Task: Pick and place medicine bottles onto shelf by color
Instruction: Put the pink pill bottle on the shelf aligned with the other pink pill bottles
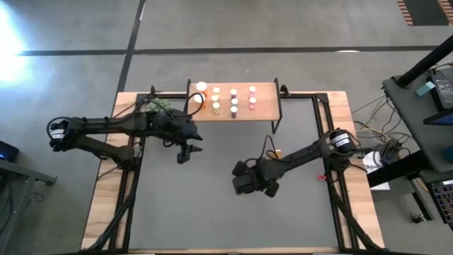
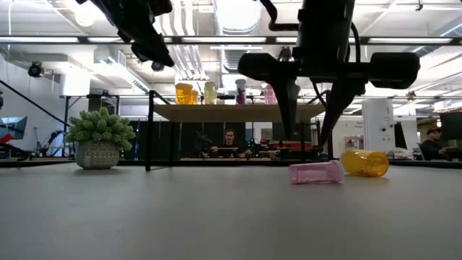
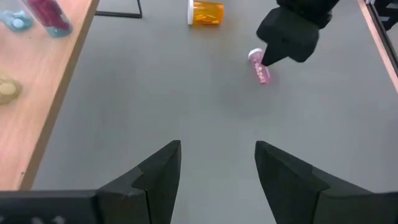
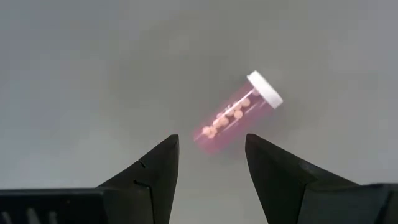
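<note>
Grey-topped table [image 1: 212, 212] fills the centre of the high view, wood edges L and R. Shelf [image 1: 265, 106] sits at its upper-centre edge w/ rows of small white-capped bottles [image 1: 233, 101] standing on it; biggest orange one [image 1: 201, 88] at the shelf's upper left. Green plant [image 1: 160, 106] just left of the shelf.

Left arm reaches in from the left; left gripper [image 1: 185, 151] is below the shelf's left end, fingers parted approx halfway, nothing between them, clear of the table in the low view.

Right arm comes from the right; right gripper [image 4: 210, 163] points down over a pink bottle [image 4: 233, 118] lying on its side, cap away from the fingers. Fingers apart, bottle not gripped.

Orange bottle [image 2: 365, 162] lies on its side just beside the pink one, right of centre in the low view.
</note>
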